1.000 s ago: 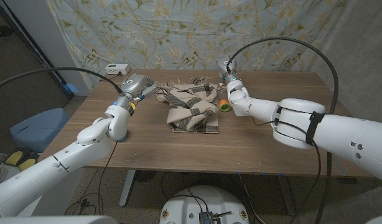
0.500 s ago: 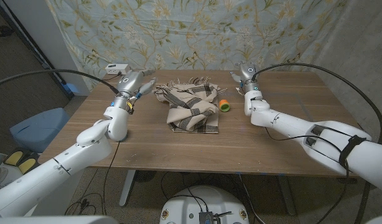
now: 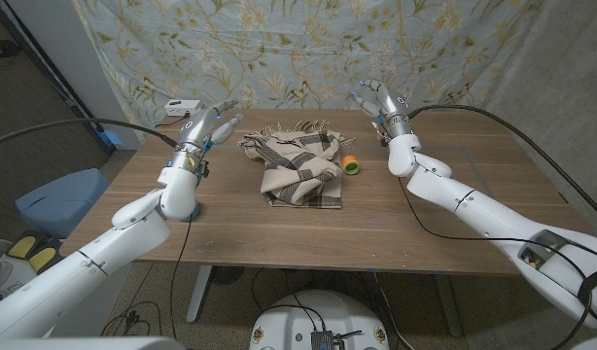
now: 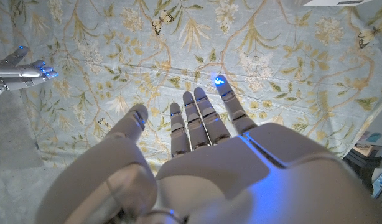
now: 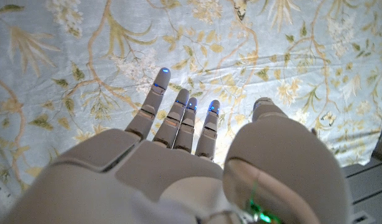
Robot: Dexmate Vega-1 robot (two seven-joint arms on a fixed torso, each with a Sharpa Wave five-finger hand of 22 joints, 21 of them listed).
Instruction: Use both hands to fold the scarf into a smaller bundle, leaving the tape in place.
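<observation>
Left hand (image 3: 209, 121) and right hand (image 3: 380, 101) raised, fingers spread, holding nothing. Folded scarf (image 3: 298, 165) lies mid-table (image 3: 425, 224), tape roll (image 3: 349, 164) just beside its right edge; bare wood surrounds.

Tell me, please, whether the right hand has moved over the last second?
Yes. The right hand has risen higher toward the curtain, open.

Your robot's arms are glossy white shells. Black cables arc to each wrist. The left hand (image 3: 209, 122) and right hand (image 3: 379, 98) are silver-grey metal. Your wrist views show segmented fingers (image 4: 197, 118) with blue-lit tips; a green light glows near the right thumb (image 5: 284, 158).
</observation>
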